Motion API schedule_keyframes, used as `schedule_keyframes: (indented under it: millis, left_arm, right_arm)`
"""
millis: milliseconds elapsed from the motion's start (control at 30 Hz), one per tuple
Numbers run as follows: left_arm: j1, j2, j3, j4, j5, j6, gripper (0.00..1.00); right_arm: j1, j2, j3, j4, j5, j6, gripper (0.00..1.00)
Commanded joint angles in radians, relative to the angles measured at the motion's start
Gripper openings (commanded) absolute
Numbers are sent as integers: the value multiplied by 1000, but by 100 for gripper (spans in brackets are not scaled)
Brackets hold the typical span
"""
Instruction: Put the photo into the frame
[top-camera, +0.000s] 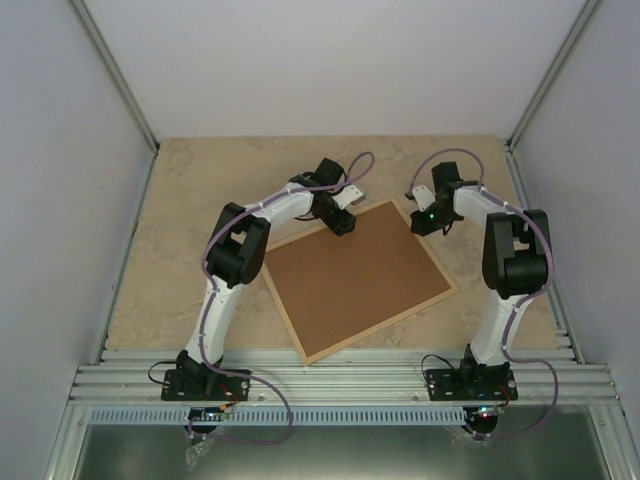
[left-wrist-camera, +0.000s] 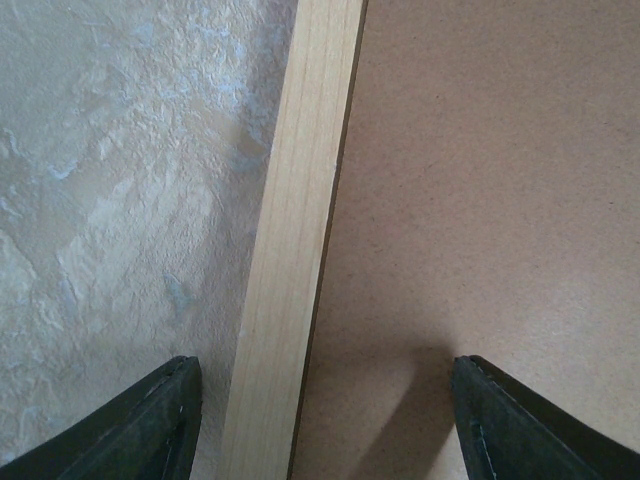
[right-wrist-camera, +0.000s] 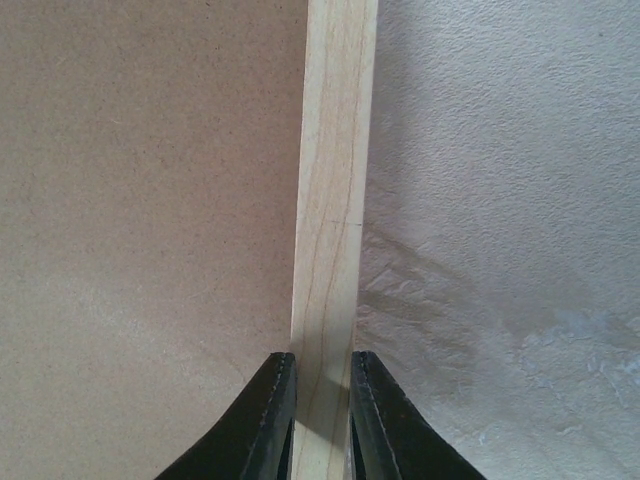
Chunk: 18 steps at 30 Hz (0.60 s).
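The frame (top-camera: 380, 328) of pale wood lies flat and slanted on the table, filled by a brown backing board (top-camera: 350, 280). The photo is hidden. My left gripper (top-camera: 342, 222) hangs over the frame's far-left edge. In the left wrist view it (left-wrist-camera: 325, 365) is open, one finger over the table and one over the board (left-wrist-camera: 480, 200), straddling the wooden rail (left-wrist-camera: 295, 250). My right gripper (top-camera: 424, 222) sits at the far-right corner. Its fingers (right-wrist-camera: 322, 358) are shut on the rail (right-wrist-camera: 335, 180), one on each side.
The tabletop (top-camera: 200, 220) is pale mottled stone with white walls on three sides. An aluminium rail (top-camera: 340, 385) carrying both arm bases runs along the near edge. The frame's near corner (top-camera: 308, 360) juts out over that rail's edge.
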Motion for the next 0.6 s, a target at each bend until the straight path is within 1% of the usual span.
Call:
schedule_keyframes:
  millis: [0, 200, 567]
  left_arm:
    - [-5, 49, -39, -58, -72, -1, 70]
    - [-7, 50, -38, -59, -68, -3, 70]
    - [-14, 61, -17, -63, -70, -2, 70]
  right_arm:
    - [25, 99, -64, -39, 74, -16, 18]
    - [28, 115, -64, -38, 84, -9, 18]
    - [42, 123, -112, 0, 102, 1, 24]
